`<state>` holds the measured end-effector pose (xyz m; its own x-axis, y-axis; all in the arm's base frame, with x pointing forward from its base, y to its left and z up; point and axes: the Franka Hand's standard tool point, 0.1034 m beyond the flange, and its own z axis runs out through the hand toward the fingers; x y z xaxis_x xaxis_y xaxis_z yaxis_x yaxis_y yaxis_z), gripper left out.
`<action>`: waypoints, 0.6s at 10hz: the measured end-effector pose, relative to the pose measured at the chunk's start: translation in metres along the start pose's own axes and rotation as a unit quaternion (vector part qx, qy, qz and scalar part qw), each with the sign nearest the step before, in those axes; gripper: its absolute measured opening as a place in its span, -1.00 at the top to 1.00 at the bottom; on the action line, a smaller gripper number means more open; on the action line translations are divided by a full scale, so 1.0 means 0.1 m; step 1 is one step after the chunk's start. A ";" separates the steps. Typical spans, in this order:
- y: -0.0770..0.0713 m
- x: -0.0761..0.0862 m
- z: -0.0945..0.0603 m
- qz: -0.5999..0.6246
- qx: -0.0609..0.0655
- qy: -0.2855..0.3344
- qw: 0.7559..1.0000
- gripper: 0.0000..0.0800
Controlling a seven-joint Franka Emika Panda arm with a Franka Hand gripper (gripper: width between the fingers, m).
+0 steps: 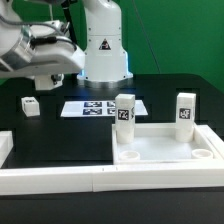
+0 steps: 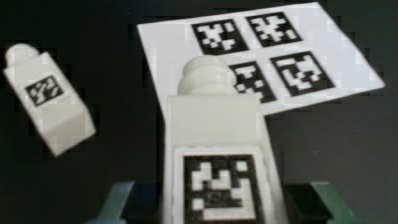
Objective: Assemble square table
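In the wrist view my gripper (image 2: 219,202) is shut on a white tagged leg (image 2: 217,140), which runs out lengthwise from between the jaws above the black table. A second leg (image 2: 47,95) lies loose on the table beside it and also shows in the exterior view (image 1: 30,106). In the exterior view the gripper (image 1: 52,62) hangs blurred at the upper left, well above the table. The square tabletop panel (image 1: 165,148) lies on the exterior view's right. Two legs stand upright at its far corners (image 1: 124,112) (image 1: 185,114).
The marker board (image 1: 100,108) lies flat between the loose leg and the panel, and it also shows in the wrist view (image 2: 267,50). Long white border bars (image 1: 90,180) run along the front edge. The robot base (image 1: 103,45) stands at the back.
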<state>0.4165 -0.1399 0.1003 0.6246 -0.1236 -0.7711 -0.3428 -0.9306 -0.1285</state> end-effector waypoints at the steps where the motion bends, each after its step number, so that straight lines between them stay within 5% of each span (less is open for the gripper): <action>1: 0.03 0.09 -0.03 -0.003 -0.007 0.054 0.999 0.28; 3: -0.09 0.19 -0.20 -0.017 -0.028 0.143 0.989 0.28; 6: -0.82 0.17 -0.85 -0.053 -0.057 0.292 0.953 0.28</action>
<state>0.5146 -0.0947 0.1508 0.9474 -0.1662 -0.2736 -0.1980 -0.9758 -0.0930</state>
